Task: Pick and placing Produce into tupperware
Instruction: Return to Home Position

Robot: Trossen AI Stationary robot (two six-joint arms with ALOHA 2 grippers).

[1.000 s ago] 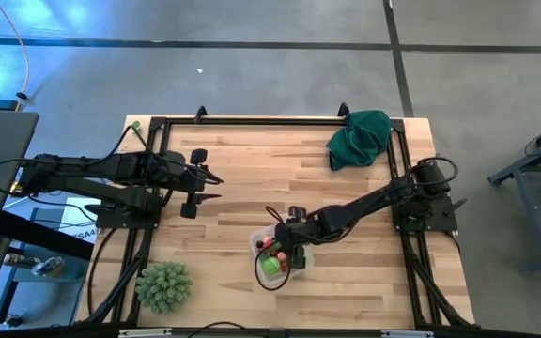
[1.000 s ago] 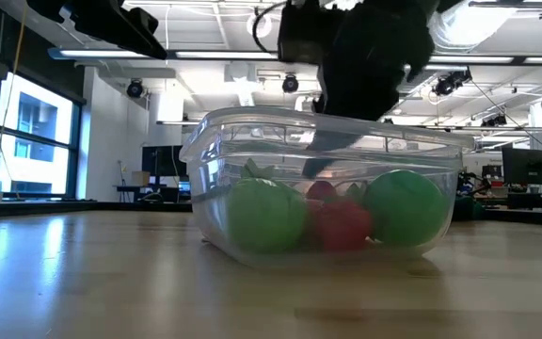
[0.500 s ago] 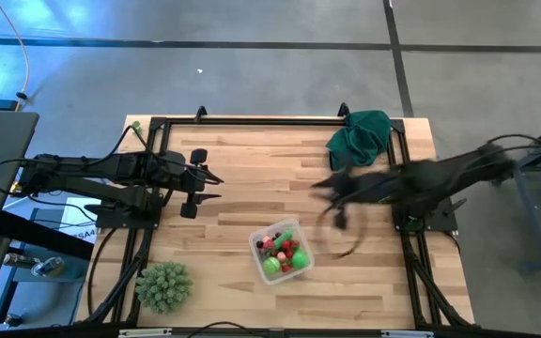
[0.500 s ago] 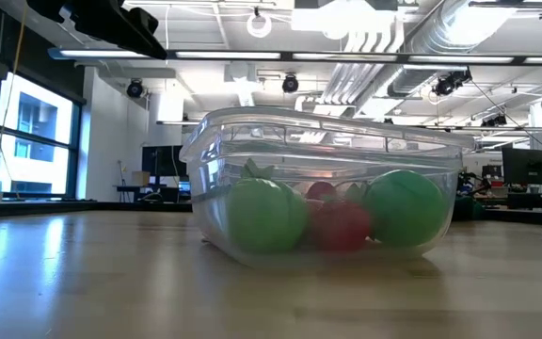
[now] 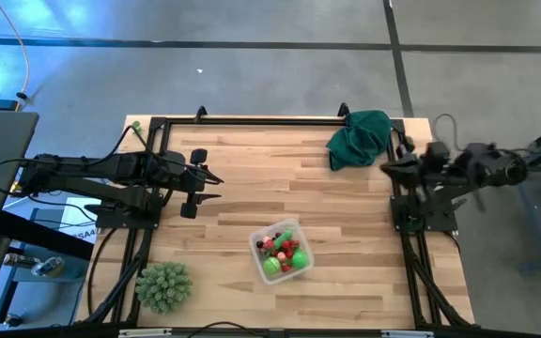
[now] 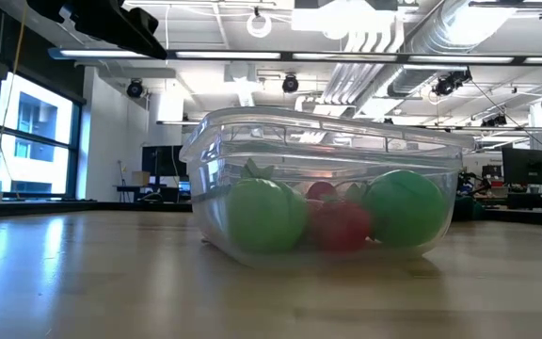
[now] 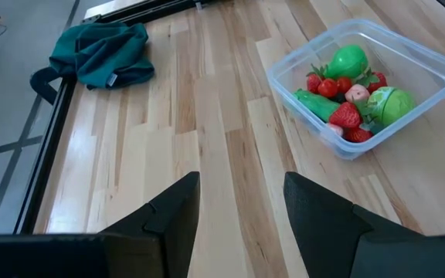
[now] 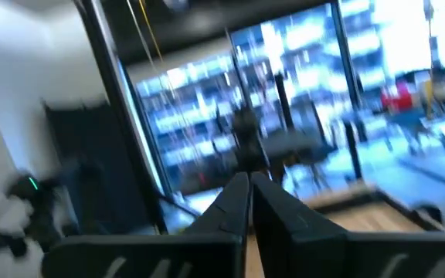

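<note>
Clear tupperware (image 6: 318,141) holding produce (image 7: 346,116) sits mid-desk (image 5: 252,188), well apart from my right pincer (image 8: 249,181), clenched empty at the edge; left pincer (image 7: 242,185) released.

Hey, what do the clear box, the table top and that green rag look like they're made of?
Clear box: likely thin glossy plastic; the produce shows straight through its walls, and they catch highlights.
Table top: light wood strips, smooth finish; visible grain and plank seams.
Green rag: soft matte fabric, probably; it lies crumpled in folds.
</note>
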